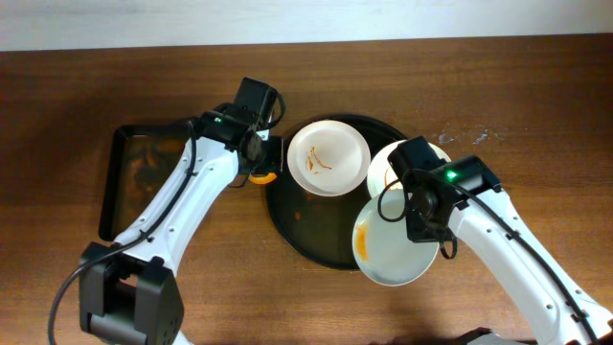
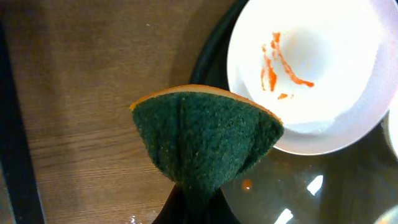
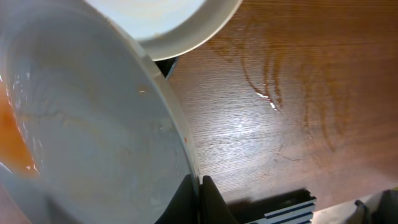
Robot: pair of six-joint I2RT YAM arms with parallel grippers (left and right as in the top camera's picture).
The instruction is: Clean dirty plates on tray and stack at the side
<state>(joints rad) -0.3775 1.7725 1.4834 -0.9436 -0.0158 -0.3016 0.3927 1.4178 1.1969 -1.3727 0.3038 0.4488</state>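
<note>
The round black tray holds a dirty plate with orange-red smears at its upper left. A second dirty plate lies at its right, partly under my right arm. My right gripper is shut on the rim of a third dirty plate and holds it tilted over the tray's lower right; the right wrist view shows the jaws pinching that rim. My left gripper is shut on a green and orange sponge, just left of the first plate.
A rectangular black tray lies at the left under my left arm. The wooden table shows wet streaks right of the round tray. The round tray's wet floor has a small orange spot.
</note>
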